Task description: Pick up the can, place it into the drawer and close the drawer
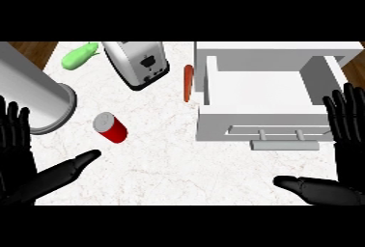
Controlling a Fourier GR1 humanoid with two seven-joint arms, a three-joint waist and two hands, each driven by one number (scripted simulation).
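One red can [110,127] stands upright on the counter [185,164] at about nine o'clock from the one open drawer [265,91]. It is likely light, rigid and smooth, prone to roll if tipped, so best taken across its round side. The left hand [18,144] and right hand [345,130] both rest with fingers spread, holding nothing. One toaster [139,62] stands at twelve o'clock.

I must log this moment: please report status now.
Left hand and right hand open, holding nothing. Can standing upright on counter, untouched. Drawer open. Nothing blocks the can.
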